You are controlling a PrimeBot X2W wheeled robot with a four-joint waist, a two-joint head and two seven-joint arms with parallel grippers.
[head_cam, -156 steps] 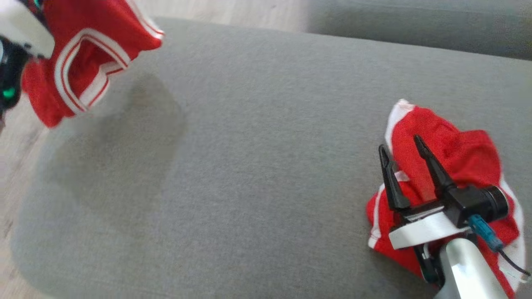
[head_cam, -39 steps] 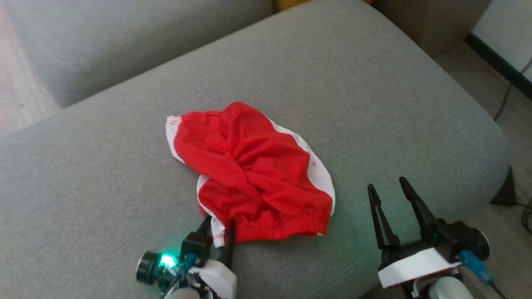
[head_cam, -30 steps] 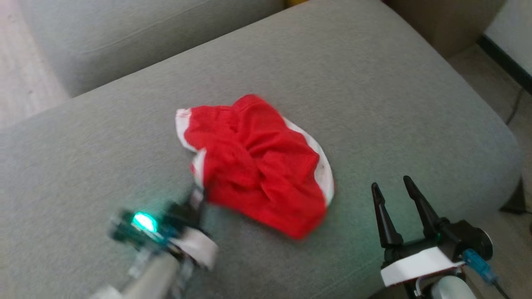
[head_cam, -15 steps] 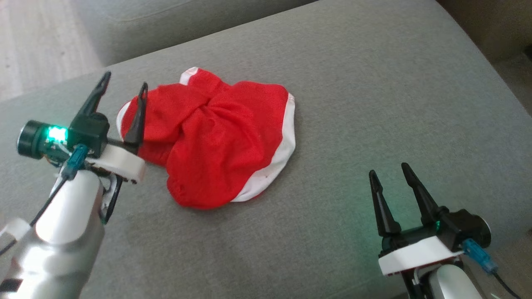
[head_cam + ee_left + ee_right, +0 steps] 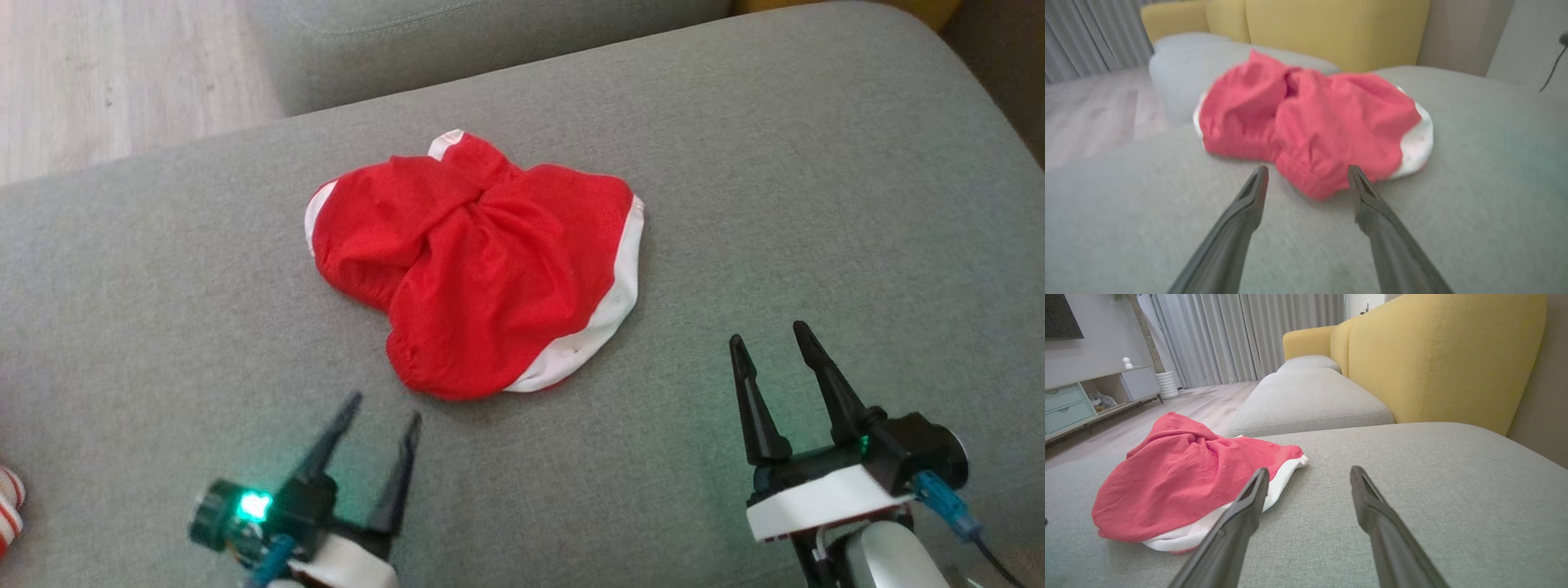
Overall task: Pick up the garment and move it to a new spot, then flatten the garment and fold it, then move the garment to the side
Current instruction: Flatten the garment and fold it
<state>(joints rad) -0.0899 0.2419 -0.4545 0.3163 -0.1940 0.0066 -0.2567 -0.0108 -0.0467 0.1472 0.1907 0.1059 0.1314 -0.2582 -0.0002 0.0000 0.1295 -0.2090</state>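
The left gripper [image 5: 385, 407] and right gripper [image 5: 767, 332] are held wide open, with nothing gripped. The garment [image 5: 478, 261] is bunched on the cushion [image 5: 816, 204], just beyond the left one and ahead-left of the right. Twisted layers could be pinched together, so flattening might be spoiled.

red white-trimmed garment [image 5: 482, 269] crumpled on grey cushion [image 5: 816, 204]

The left gripper [image 5: 385, 407], which was pinched on the hem of the garment [image 5: 482, 269] earlier, has let go, and its jaws now stand wide apart. It has drawn back toward the robot, clear of the cloth. The garment now lies free, crumpled in a different shape.
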